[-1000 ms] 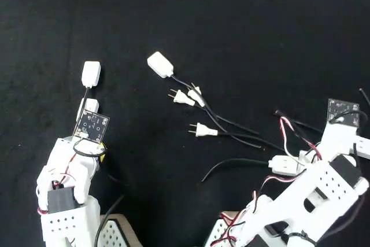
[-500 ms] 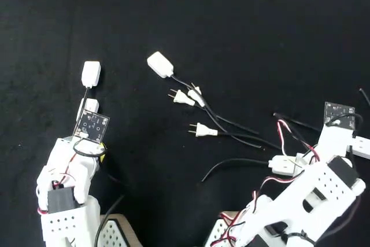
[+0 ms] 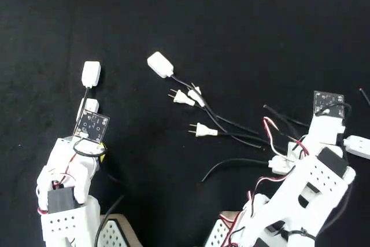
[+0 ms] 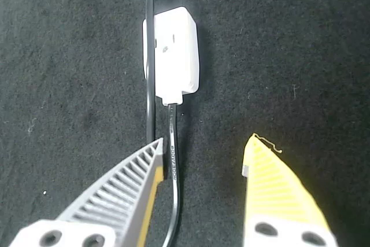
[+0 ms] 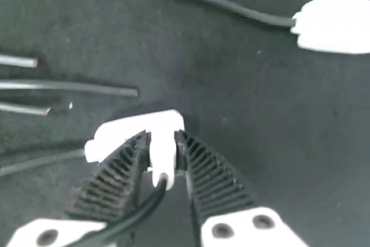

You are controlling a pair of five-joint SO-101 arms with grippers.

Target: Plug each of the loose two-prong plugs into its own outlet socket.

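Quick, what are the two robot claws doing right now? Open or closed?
Left gripper: open, holding nothing.
Right gripper: closed on a white cord end.

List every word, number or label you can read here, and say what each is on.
Black cable beside the left gripper: tiny white print along it, too small to read.
White outlet socket: small dark marks, no legible text.
Nothing else readable.

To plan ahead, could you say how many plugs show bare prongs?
3: two plugs side by side at centre, a third plug just below them; more may be hidden.
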